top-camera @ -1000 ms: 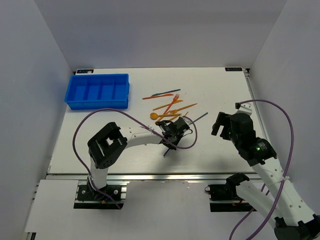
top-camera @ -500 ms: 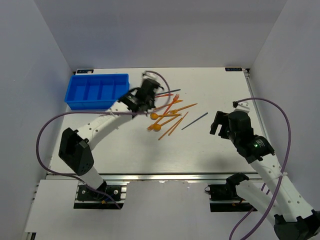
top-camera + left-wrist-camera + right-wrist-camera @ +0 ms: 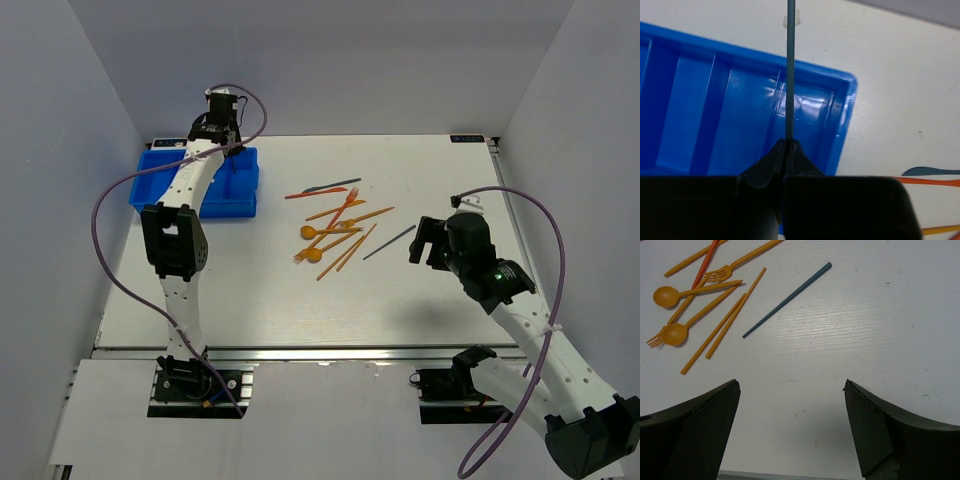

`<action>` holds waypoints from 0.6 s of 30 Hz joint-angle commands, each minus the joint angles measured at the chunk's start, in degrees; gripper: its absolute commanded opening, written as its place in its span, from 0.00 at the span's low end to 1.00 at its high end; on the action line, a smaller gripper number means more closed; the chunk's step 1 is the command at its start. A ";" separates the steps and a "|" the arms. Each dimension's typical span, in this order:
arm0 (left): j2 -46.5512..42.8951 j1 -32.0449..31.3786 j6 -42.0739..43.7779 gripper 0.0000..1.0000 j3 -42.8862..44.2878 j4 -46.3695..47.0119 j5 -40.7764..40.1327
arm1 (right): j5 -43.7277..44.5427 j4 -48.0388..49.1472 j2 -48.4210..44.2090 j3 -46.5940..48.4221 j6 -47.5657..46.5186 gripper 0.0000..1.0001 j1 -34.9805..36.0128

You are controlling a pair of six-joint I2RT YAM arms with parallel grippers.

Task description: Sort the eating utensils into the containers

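We see the left claw (image 3: 786,145) clenched on a thin grey-blue plastic stick (image 3: 789,75), whose shaft runs straight out from the fingertips. The left arm is stretched to the far left corner of the white bench (image 3: 300,300), with its claw (image 3: 220,105) held above the shallow bright blue plastic tray (image 3: 745,115). The stick hangs over the tray's end nearest the loose pieces, just past the last divider, so the end compartment lies beneath it.

The right claw (image 3: 790,390) is released, its fingers spread wide and holding nothing, above bare bench. Just beyond it lies a second dark blue stick (image 3: 787,299), beside the scattered orange and red plastic forks, spoons and sticks (image 3: 335,225) at mid-bench, well apart from the tray (image 3: 235,210).
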 commanded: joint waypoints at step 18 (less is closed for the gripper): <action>0.84 1.52 -7.62 0.00 -11.34 5.47 6.81 | -2.43 4.68 1.59 -1.12 -1.16 0.89 -0.28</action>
